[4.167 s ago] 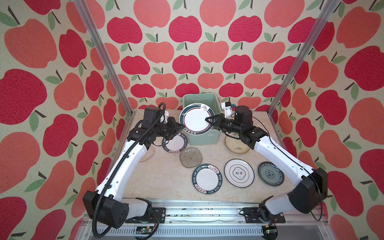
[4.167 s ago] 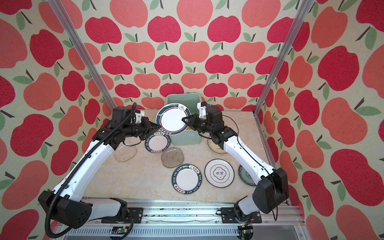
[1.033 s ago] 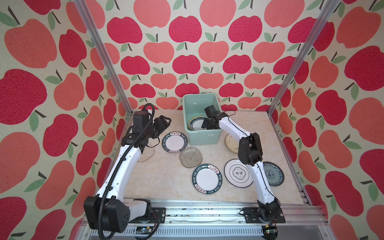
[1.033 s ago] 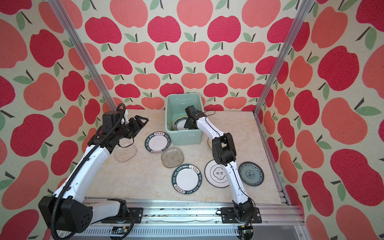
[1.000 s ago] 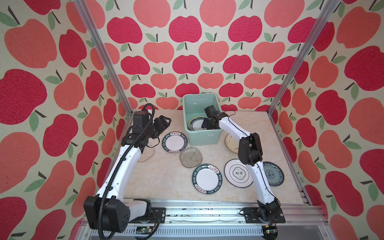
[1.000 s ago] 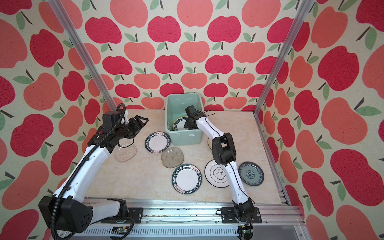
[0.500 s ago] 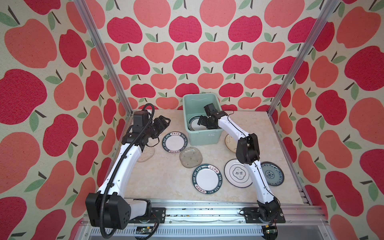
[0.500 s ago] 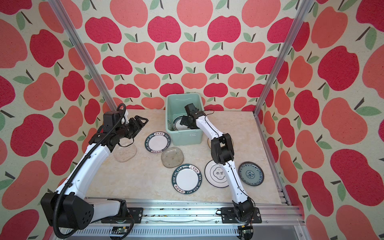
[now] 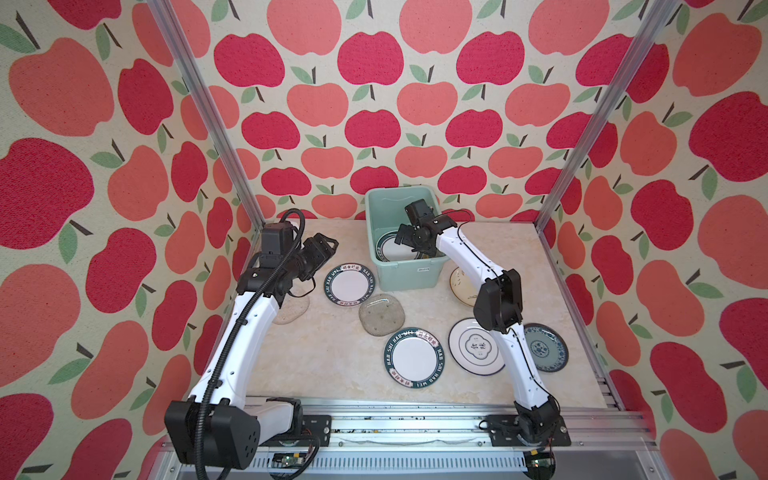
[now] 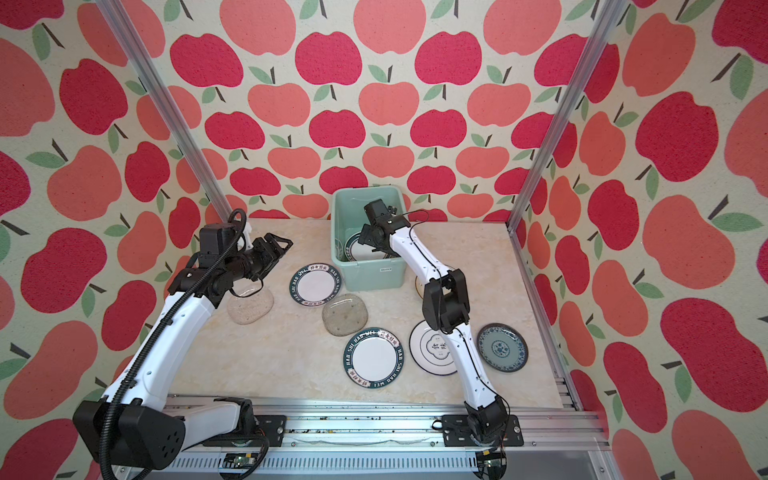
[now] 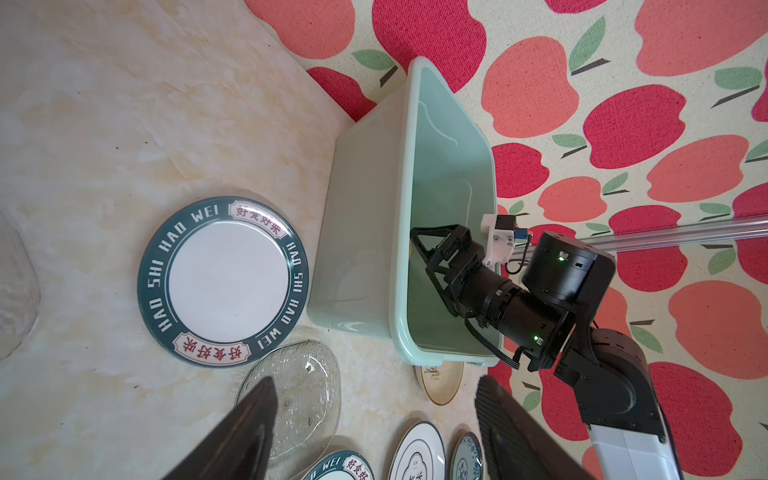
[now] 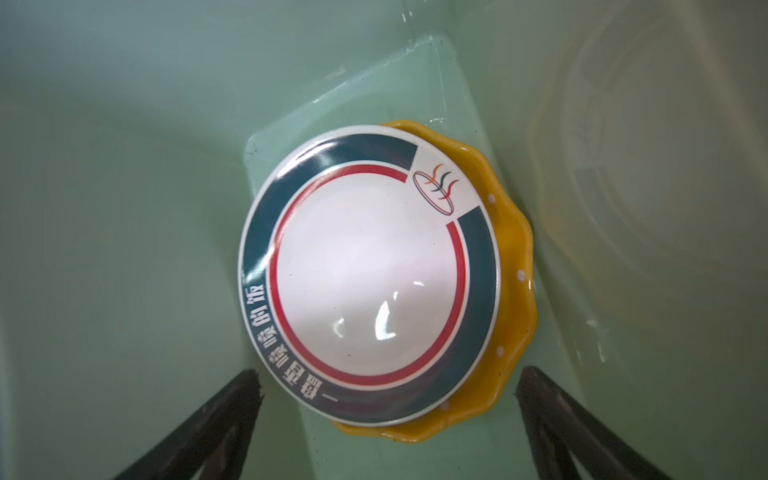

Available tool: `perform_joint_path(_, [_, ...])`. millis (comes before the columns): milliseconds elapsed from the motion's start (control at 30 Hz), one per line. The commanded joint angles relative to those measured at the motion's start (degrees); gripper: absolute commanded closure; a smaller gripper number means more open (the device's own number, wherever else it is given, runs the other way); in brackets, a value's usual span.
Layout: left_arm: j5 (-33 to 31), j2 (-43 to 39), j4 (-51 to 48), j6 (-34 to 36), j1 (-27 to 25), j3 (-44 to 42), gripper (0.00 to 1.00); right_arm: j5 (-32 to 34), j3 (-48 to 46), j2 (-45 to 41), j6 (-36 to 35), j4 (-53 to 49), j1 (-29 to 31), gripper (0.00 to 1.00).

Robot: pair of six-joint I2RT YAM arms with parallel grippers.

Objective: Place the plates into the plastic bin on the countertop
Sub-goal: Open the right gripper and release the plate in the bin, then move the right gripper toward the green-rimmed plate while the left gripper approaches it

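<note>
The bin is sitting at the back of the countertop, open side up. Its long axis is running from the robot toward the rear wall, and its short labelled side is facing the robot. Two plates are lying at its near end. A yellow scalloped plate is resting on the bin floor. Face up on top of it is a white plate with a dark green rim and red ring, sitting off-centre so the yellow edge is showing along one side. Both are round, so neither has a long axis. The right gripper is reaching down into the bin with its fingers spread wide, hanging above the stacked plates and touching neither.

The left gripper is hovering over the left of the countertop and pointing toward the bin, its jaws apart and holding nothing.

Seven plates are lying flat and face up outside the bin:
- a green-rimmed plate just left of the bin
- a clear glass plate at that plate's near edge
- another glass plate, partly under the left arm
- a second green-rimmed plate
- a white plate with a thin dark line
- a blue-patterned plate
- a cream plate just right of the bin, partly hidden by the right arm
</note>
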Motion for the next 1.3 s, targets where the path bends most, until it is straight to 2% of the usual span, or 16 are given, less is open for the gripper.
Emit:
perform_joint_path(0, [-1.02,-2.84,-7.4,0.77,0.37,2.43,0.23,3.32,0.4,-6.99,-2.42,-0.97,1.49,0.01])
perform_joint_path(200, [1.23,-8.72,-16.79,0.35,-0.46,2.08,0.22,1.58,-3.7,-15.25,-7.02,0.13,2.81,0.04])
perform_joint_path(300, [2.53,-11.15,-22.43,-0.91,-3.38,1.82,0.22,-3.81,-9.6,-22.32,-11.98,1.37,2.93,0.05])
perform_joint_path(500, [4.3,-15.82,-29.44,-5.75,-14.86,-1.94,0.22,-19.68,-28.65,-42.54,-24.16,-0.02,2.81,0.07])
perform_joint_path(633, [2.08,-19.23,-29.01,-11.14,-24.26,-7.04,0.22,-31.47,-42.58,-56.04,-29.5,-1.63,2.06,0.07])
perform_joint_path(767, [-0.43,-20.03,-24.2,-15.77,-33.05,-13.58,0.23,-40.13,-53.7,-63.07,-33.71,-6.97,1.68,0.09])
perform_joint_path(900, [-3.82,-17.06,-19.35,-17.48,-41.33,-17.68,0.22,-40.95,-63.22,-66.02,-39.45,-9.12,1.68,0.1])
perform_joint_path(1000, [-6.03,-13.33,-18.4,-16.77,-45.1,-17.54,0.22,-38.08,-67.27,-65.77,-43.96,-9.78,1.62,0.1])
perform_joint_path(1133, [-6.99,-10.21,-15.25,-15.93,-46.34,-18.34,0.21,-35.79,-71.28,-63.3,-48.65,-8.35,1.52,0.1])
perform_joint_path(1267, [-6.81,-8.03,-12.82,-15.0,-46.17,-19.47,0.2,-35.59,-72.88,-59.64,-50.33,-4.96,0.39,0.12])
